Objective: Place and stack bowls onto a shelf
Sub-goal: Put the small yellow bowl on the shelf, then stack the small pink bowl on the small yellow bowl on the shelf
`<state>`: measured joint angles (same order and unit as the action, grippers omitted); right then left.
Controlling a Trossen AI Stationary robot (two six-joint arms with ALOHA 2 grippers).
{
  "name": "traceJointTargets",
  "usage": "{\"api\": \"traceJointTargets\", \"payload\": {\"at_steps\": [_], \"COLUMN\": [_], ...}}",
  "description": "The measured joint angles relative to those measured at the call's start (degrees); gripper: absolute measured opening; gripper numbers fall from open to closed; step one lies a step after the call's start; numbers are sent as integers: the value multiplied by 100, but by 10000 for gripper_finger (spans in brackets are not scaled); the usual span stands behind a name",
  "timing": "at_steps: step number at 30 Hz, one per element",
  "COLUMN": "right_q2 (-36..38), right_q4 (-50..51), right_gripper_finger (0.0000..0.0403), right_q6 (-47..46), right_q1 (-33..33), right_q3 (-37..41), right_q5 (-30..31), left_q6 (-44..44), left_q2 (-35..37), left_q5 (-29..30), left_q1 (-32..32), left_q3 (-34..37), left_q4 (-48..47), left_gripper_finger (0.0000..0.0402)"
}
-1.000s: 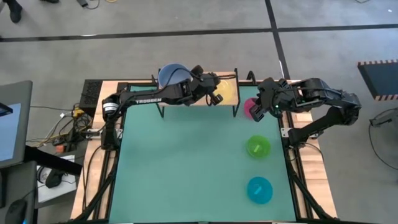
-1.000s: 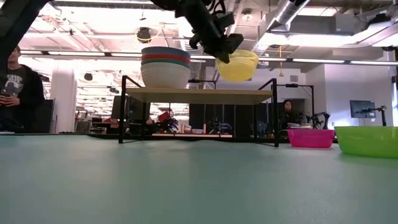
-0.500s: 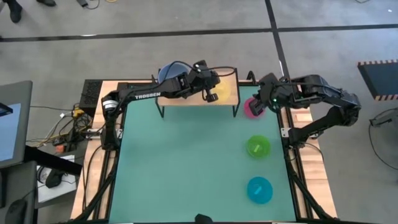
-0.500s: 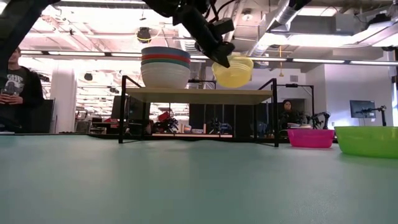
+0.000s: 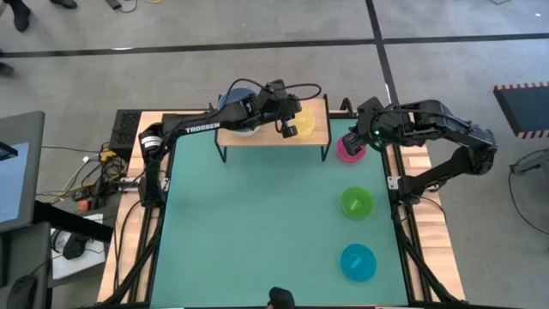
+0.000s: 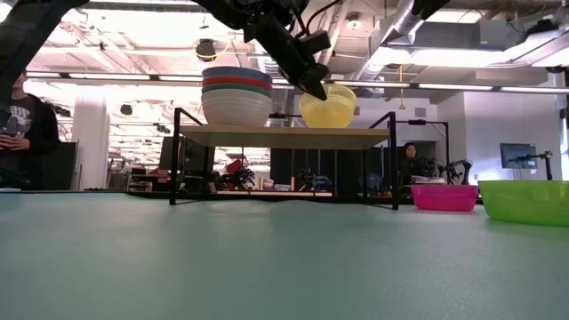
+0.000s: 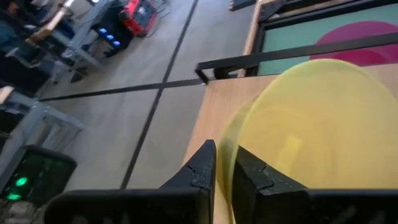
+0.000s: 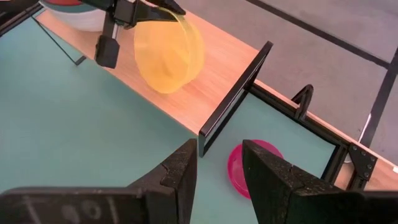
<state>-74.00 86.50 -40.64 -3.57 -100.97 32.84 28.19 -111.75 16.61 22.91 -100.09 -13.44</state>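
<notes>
The yellow bowl (image 5: 304, 125) (image 6: 333, 107) sits over the right part of the shelf (image 5: 266, 137) (image 6: 284, 136), with my left gripper (image 5: 288, 129) (image 7: 229, 171) shut on its rim. On the shelf's left part stands a stack of bowls (image 6: 236, 96) (image 5: 237, 99): white at the bottom, then dark teal, red and periwinkle blue. My right gripper (image 5: 356, 137) (image 8: 221, 171) is open and hovers above the pink bowl (image 5: 350, 149) (image 8: 249, 168), which rests on the green table right of the shelf. It touches nothing. My left gripper pinches the yellow bowl's rim (image 7: 227, 165) on the side facing the table's far edge, one finger (image 7: 252, 174) inside the bowl and one (image 7: 205, 168) outside. The fingers slant down from above and from the table's left. The bowl stands almost upright, its base (image 6: 331, 125) at the plank top.
The green bowl (image 5: 357, 202) (image 6: 526, 201) and the cyan bowl (image 5: 358, 262) stand on the table's right side, nearer than the pink one. The shelf's black frame (image 8: 233, 93) stands between the pink bowl and the plank. A person (image 6: 18, 124) stands beyond the table.
My left gripper has come down and a little toward the stack, carrying the yellow bowl. The bowl hung tilted well above the shelf; now its base is down at the plank top and it stands nearly upright. My right gripper has drifted slightly toward the far edge.
</notes>
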Motion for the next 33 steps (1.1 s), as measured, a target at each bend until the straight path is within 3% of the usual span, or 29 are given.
{"api": "traceJointTargets", "payload": {"at_steps": [9, 16, 20, 26, 33], "right_q2": [0, -33, -35, -35, -13], "right_q4": [-39, -41, -31, 33, -141], "right_gripper_finger": [152, 152, 152, 152, 152], "right_q6": [-8, -94, -95, -101, -90], "right_q1": [-35, -35, -49, -354, -901], "right_q3": [0, 0, 0, 46, 1003], "right_q5": [-1, 0, 2, -6, -661], "left_q6": [-64, 108, 113, -408, -1208], "left_q2": [1, 1, 1, 5, 166], "left_q5": [-239, 415, 535, 345, -338], "left_q1": [147, 156, 147, 140, 149], "left_q3": [2, 0, -351, -1205, -1637], "left_q4": [-157, 74, -191, -934, -1641], "left_gripper_finger": [81, 112, 114, 110, 110]}}
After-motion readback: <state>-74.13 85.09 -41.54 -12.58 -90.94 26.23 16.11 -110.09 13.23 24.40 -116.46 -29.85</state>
